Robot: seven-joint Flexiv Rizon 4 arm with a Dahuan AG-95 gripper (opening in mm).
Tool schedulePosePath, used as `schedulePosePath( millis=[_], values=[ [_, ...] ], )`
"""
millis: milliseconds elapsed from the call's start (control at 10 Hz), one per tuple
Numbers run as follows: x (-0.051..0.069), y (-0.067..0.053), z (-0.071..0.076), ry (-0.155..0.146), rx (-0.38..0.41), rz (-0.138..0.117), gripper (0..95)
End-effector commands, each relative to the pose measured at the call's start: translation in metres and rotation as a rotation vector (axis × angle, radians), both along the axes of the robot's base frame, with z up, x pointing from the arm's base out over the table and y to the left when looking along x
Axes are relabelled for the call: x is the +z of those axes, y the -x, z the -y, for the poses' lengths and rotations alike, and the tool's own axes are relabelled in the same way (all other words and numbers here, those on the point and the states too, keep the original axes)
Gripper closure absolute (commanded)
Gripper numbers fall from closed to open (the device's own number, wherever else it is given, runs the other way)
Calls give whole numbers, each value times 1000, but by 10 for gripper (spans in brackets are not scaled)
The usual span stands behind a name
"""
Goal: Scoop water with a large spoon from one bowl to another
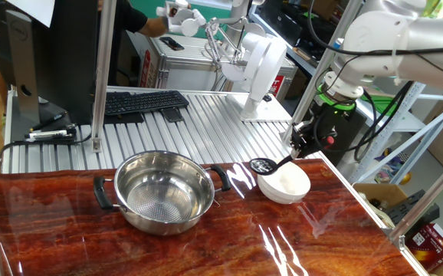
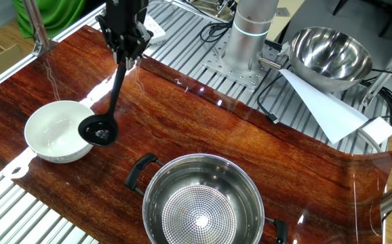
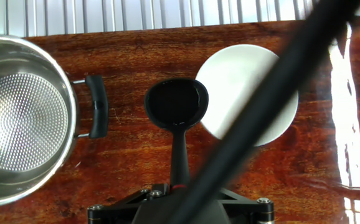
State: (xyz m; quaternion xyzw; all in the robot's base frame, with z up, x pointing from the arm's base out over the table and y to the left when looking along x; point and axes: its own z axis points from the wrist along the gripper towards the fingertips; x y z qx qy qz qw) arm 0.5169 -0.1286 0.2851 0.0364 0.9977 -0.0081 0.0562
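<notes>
I see the pincer (image 2: 127, 57) clenched on the upper end of the ladle's (image 2: 100, 130) handle, pointing down over the wooden counter (image 2: 250, 142). The ladle hangs in the air — its cup sits at the rim of the white bowl (image 2: 55, 130), on the side facing the steel pot (image 2: 201, 202), which stands apart nearby.

The pot (image 2: 203, 203) is shiny steel with a dotted bottom, the bowl (image 2: 55, 131) smooth glossy white, the ladle (image 2: 101, 129) black plastic, the desk (image 2: 264, 149) glossy reddish wood grain.
</notes>
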Motion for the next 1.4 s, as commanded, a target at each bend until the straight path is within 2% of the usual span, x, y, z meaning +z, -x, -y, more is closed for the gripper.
schedulePosePath(
  millis=[100,300,900,1400],
  values=[
    [0,1,0,1,-27,5,950],
    [0,1,0,22,-34,3,950],
    [0,1,0,7,-68,-1,950],
    [0,1,0,10,-57,-4,950]
  ],
)
